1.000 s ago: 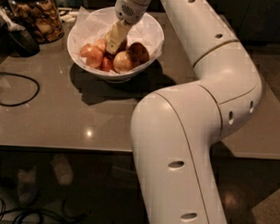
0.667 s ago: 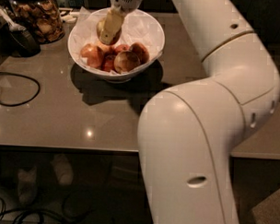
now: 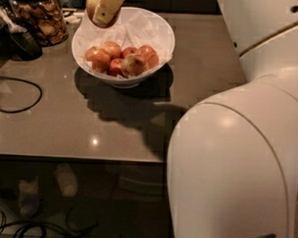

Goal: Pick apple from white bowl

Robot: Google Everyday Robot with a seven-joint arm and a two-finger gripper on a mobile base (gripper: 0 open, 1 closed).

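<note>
Quick update for you: the lift happened. A second ago your gripper (image 3: 104,14) was down in the white bowl (image 3: 167,37), fingers buried among the fruit. Now it's come up and back, and it sits at the very top edge of the camera view, above the bowl's far-left rim. The apple (image 3: 92,2) came with it. You can see its rounded side poking out left of the pale finger and a dark bit of its underside below, so the gripper is clamped on the apple, which is clear of the bowl and hanging in the air.

The other apples (image 3: 121,59) are bunched in the bottom of the bowl on the crumpled paper (image 3: 137,30), and they look like they've barely shuffled. The bowl itself hasn't slid on the surface (image 3: 89,131) either, so nothing got dragged along.

What that means for you: I'd call the pick basically done. The apple is out, the bowl is where it was, and all that's left is keeping hold of it. The only thing I'd watch is the grip. Part of the apple is cut off by the frame edge, so you can't really judge how centred it sits between the fingers. The jar (image 3: 42,17) of snacks is just to the left of the gripper, so if you swing that way, mind it. The cable (image 3: 17,94) on the left is well out of the way.
</note>
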